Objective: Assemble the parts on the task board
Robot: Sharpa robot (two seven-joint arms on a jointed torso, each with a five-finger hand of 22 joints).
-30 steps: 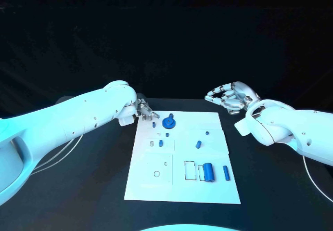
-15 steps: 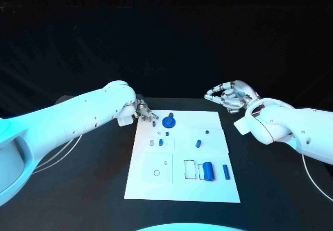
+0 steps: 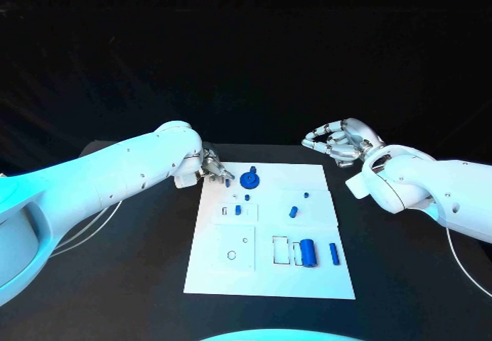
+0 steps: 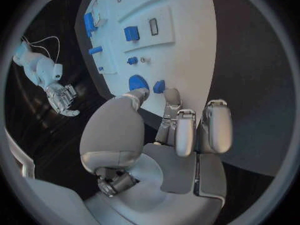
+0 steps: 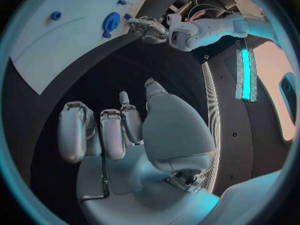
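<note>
black table (image 3: 134, 284) w/ white task board (image 3: 269, 280) flat at centre, blue parts (image 3: 306, 252) on it.

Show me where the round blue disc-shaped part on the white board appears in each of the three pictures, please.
Head view: the round blue disc-shaped part lies near the board's far edge, just right of the left hand.
Left wrist view: the disc sits just beyond that hand's fingertips.
Right wrist view: it shows beside the left hand.
Shared landmark: the white task board.

Black table (image 3: 123, 284), white cables (image 3: 87, 231) along its left side.
</note>
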